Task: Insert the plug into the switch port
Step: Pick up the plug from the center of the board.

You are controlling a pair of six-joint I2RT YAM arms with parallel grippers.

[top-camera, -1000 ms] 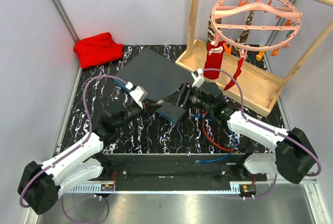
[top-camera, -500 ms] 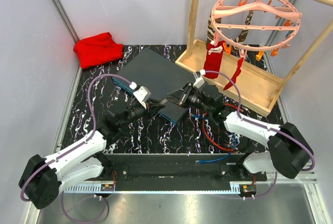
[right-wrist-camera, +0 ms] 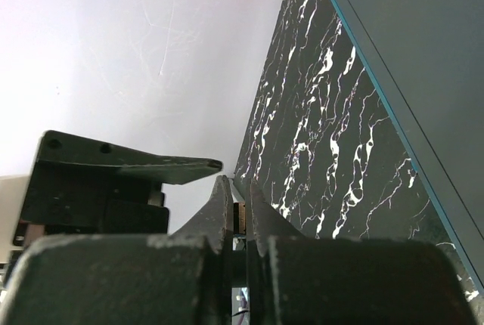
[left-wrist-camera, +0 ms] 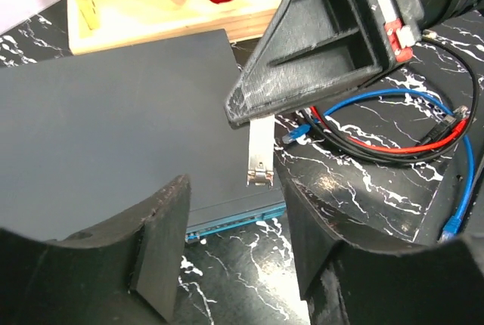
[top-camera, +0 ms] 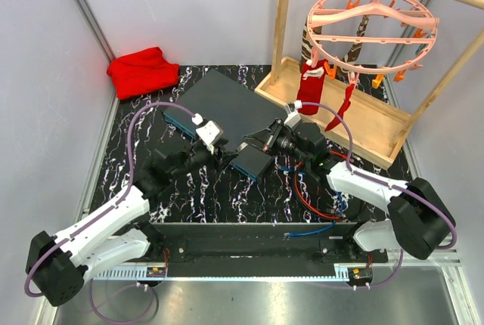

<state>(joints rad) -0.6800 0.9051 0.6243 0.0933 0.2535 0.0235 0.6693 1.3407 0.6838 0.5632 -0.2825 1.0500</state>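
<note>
The switch (top-camera: 219,102) is a flat dark grey box lying at the back of the marbled mat; its teal front edge (left-wrist-camera: 227,223) faces the arms. My right gripper (left-wrist-camera: 243,112) is shut on the plug (left-wrist-camera: 259,153), a slim silver piece that hangs from its fingertips over the switch's near right corner. In the right wrist view the plug (right-wrist-camera: 240,218) shows as a small block pinched between the closed fingers, with the switch (right-wrist-camera: 423,53) to the right. My left gripper (left-wrist-camera: 234,242) stands open just in front of the teal edge, nothing between its fingers.
A red cloth (top-camera: 142,70) lies at the back left. A wooden tray (top-camera: 363,117) with a post, hanging red socks (top-camera: 310,87) and a pink peg hanger (top-camera: 370,26) stands at the back right. Blue and red cables (left-wrist-camera: 393,125) coil right of the switch.
My right gripper has closed on the plug. My left gripper has opened and let go.
</note>
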